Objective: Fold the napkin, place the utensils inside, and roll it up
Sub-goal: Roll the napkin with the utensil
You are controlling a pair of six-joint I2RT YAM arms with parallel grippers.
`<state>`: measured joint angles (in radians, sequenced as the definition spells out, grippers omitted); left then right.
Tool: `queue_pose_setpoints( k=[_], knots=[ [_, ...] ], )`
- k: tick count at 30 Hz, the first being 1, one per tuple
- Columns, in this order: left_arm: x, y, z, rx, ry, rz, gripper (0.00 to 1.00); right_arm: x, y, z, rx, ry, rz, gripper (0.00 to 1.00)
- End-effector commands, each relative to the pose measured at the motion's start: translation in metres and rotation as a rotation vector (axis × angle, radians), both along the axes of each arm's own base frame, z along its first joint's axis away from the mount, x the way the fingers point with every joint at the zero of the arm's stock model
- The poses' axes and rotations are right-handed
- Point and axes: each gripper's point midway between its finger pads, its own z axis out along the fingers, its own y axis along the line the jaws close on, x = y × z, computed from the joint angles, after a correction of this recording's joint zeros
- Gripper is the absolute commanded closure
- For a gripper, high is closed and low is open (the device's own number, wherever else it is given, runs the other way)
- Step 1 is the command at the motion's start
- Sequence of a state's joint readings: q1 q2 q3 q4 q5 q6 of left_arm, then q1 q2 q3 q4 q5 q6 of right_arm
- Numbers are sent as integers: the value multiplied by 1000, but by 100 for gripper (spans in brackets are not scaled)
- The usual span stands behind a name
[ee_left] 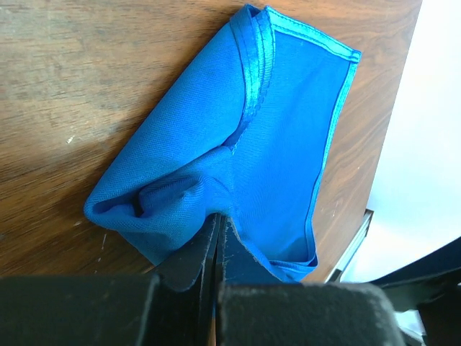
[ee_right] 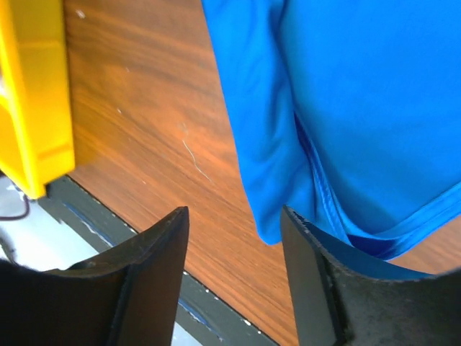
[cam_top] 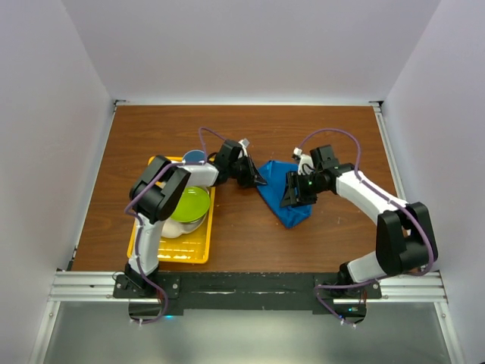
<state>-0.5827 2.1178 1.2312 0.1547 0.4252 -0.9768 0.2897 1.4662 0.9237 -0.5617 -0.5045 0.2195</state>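
- Left gripper (ee_left: pixel 217 220): I read the fingers as pressed together, pinching the near edge of the bright blue soft cloth napkin (ee_left: pixel 274 130). The cloth puckers at their tips.
- Right gripper (ee_right: pixel 234 215): jaws stand apart with nothing held. One finger (ee_right: pixel 324 288) overlaps the napkin's hemmed corner, and the other hangs over bare wood.
- The napkin lies folded into a rough triangle on the brown wooden table (cam_top: pixel 333 136), between the two grippers.
- Edges: the shiny hems lie doubled on the side away from the left fingers. I see open wood beyond the napkin and to its right.
- A yellow plastic tray (cam_top: pixel 193 256) sits left of the napkin, apart from it, under the left arm.
- It holds a lime-green round bowl (cam_top: pixel 189 203).
- A small blue cup (cam_top: pixel 194 157) is at the tray's far end; I cannot tell whether it is inside.
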Motion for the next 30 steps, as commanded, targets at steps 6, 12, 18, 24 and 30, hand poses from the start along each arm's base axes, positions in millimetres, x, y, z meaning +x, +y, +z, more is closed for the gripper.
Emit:
queue_pose_setpoints(
  k=[6,12,18,24,30],
  knots=[
    [-53,57,-100,302,284,45,100,-25,-9,-53,-77,87,-106,63],
    [-56,62,-103,308,303,49,100,-33,-40,-64,-227,72,-206,86],
    [-53,59,-92,295,296,47,100,-1,-24,-1,-276,-120,-98,58],
    [-53,54,-79,278,326,59,100,25,18,19,-351,-312,54,36],
    [-58,54,-74,271,373,73,100,54,49,12,-491,-448,110,30]
  ],
)
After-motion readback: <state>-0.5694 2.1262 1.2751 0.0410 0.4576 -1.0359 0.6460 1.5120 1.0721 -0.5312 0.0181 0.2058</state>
